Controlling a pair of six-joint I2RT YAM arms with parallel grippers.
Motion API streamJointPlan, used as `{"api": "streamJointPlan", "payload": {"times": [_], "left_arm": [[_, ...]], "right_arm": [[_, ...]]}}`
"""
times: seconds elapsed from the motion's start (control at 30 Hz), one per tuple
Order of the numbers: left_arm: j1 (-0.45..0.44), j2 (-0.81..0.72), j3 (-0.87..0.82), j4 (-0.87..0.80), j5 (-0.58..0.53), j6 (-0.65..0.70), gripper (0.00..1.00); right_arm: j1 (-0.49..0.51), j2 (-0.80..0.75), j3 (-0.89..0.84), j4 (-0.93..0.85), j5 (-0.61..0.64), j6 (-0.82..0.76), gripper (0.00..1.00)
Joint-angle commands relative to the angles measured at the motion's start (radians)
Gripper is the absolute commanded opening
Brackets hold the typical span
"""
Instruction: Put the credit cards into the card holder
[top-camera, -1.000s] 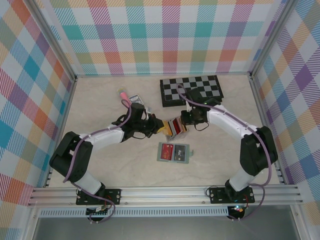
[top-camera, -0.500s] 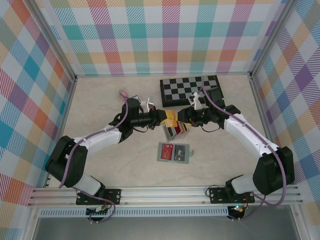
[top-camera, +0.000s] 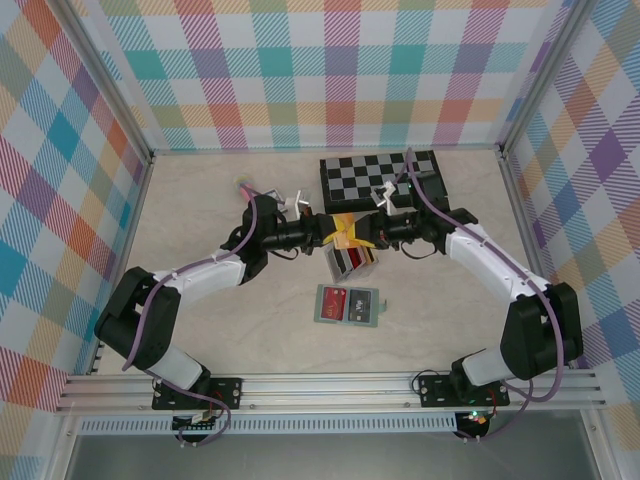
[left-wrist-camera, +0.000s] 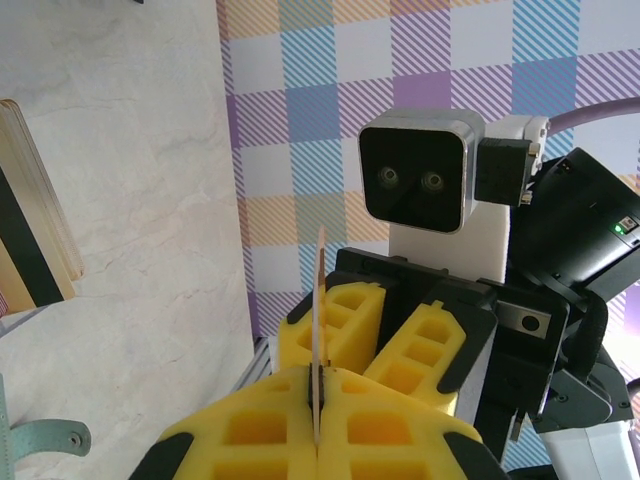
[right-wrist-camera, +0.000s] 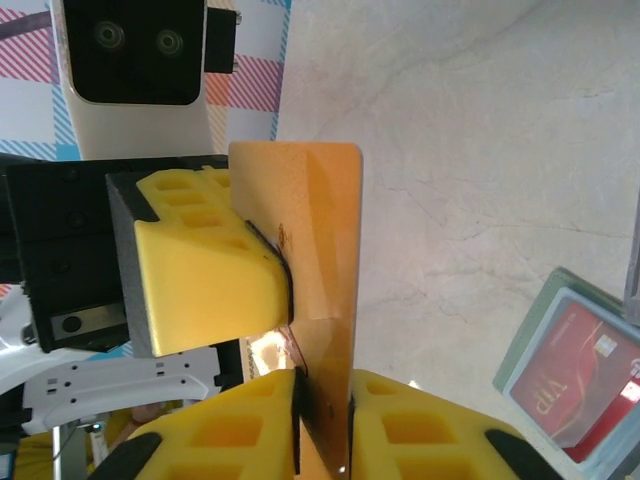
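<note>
A: Nearest first; how do the arms stand?
B: Both rise from the near rail and bow outward; the left arm (top-camera: 200, 275) sweeps in from the left and the right arm (top-camera: 495, 265) from the right; forearms run about level above the table (top-camera: 190, 200); wrists meet nose to nose at mid-table.

A: The card holder?
B: Lies open and flat on the table, nearer than the grippers; the card holder (top-camera: 372, 304) has a red card (top-camera: 335, 300) on its left half; the right wrist view shows the same red card (right-wrist-camera: 575, 375) lying face up in it.

A: Just beyond that?
B: A slotted rack (top-camera: 352, 263) of upright cards, below the meeting point.

A: The grippers?
B: The left gripper (top-camera: 337, 230) is clenched on a yellow-orange card (top-camera: 353, 228); its own wrist view shows the card (left-wrist-camera: 318, 380) edge-on, pinched between the yellow pads; the right gripper (top-camera: 370, 238) faces it and is closing around the opposite end; from the right wrist the card (right-wrist-camera: 325, 290) stands between that gripper's pads with a small gap still open; the card is in the air, well clear of the holder.

A: Farthest?
B: A chessboard (top-camera: 380, 178) flat behind the right wrist; then the checked wall (top-camera: 320, 70).
</note>
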Motion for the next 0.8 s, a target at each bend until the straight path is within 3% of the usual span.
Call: {"api": "streamJointPlan", "payload": {"times": [0.0, 0.1, 0.2, 0.27, 0.37, 0.5, 0.6, 0.77], "left_arm": [[-0.004, -0.003, -0.001, 0.022, 0.031, 0.003, 0.05], [-0.005, -0.017, 0.0, -0.091, 0.002, 0.058, 0.2], [-0.005, -0.047, 0.01, -0.316, -0.056, 0.169, 0.45], [-0.006, -0.075, 0.029, -0.527, -0.134, 0.273, 0.57], [-0.008, -0.106, 0.027, -0.727, -0.232, 0.373, 0.67], [-0.029, -0.113, 0.009, -0.869, -0.344, 0.43, 0.72], [-0.058, -0.092, -0.009, -0.873, -0.374, 0.435, 0.72], [-0.11, -0.036, -0.002, -0.925, -0.441, 0.428, 0.72]], "right_arm": [[-0.012, -0.002, -0.012, -0.001, 0.0, -0.027, 0.11], [-0.014, -0.022, -0.01, -0.048, 0.039, -0.056, 0.04], [-0.013, -0.051, -0.014, -0.128, 0.14, -0.08, 0.03], [-0.011, -0.085, -0.032, -0.187, 0.253, -0.088, 0.03], [0.011, -0.159, -0.103, -0.247, 0.465, -0.058, 0.04], [0.122, -0.239, -0.203, -0.274, 0.691, -0.011, 0.04], [0.216, -0.257, -0.233, -0.297, 0.806, 0.018, 0.03], [0.297, -0.265, -0.249, -0.308, 0.907, 0.056, 0.03]]}}
